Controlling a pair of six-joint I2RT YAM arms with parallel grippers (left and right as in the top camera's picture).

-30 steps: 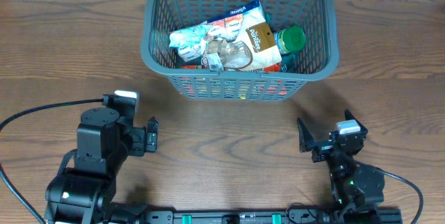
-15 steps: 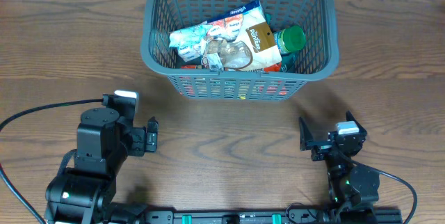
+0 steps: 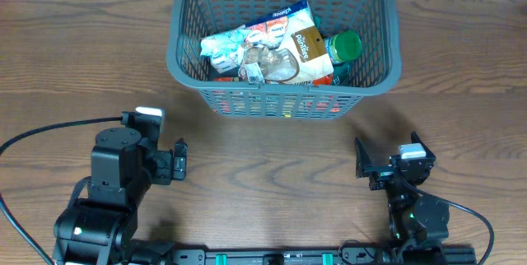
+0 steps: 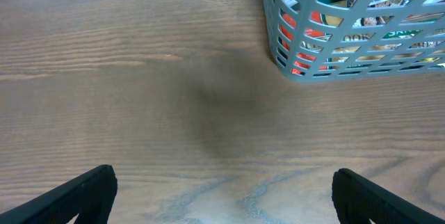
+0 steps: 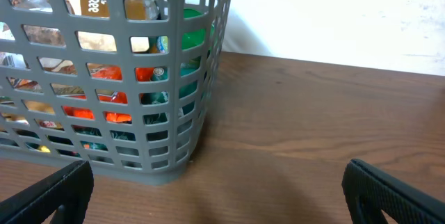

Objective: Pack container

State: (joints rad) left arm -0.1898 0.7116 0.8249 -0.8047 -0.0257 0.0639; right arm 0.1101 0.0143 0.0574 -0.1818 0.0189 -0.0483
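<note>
We see the container [image 3: 247, 99], a large dark grey basket with slotted sides, standing upright on the wooden table [image 3: 82, 67] at the far middle, well apart from both arms. Inside it we make out a heap of food packets [image 3: 247, 51]. A pale blue and white one lies on the left and a brown packet [image 3: 306, 49] leans toward the right. Beside that, a green lid [image 3: 346, 46] sits close to the right wall. Through the slots of the near wall we catch red and orange packaging low down.

The left tool [image 3: 181, 161] sits at the near left of the table, its jaws spread wide and holding nothing. In its wrist view we see the two dark fingertips [image 4: 76, 196] at the lower corners with bare wood between them, and a corner of the container at the upper right. The right tool [image 3: 385, 151] sits at the near right, likewise spread wide and empty, and its wrist view looks at the container's lattice wall. Neither tool touches the container. A black cable [image 3: 49, 135] curves across the table to the left arm.
</note>
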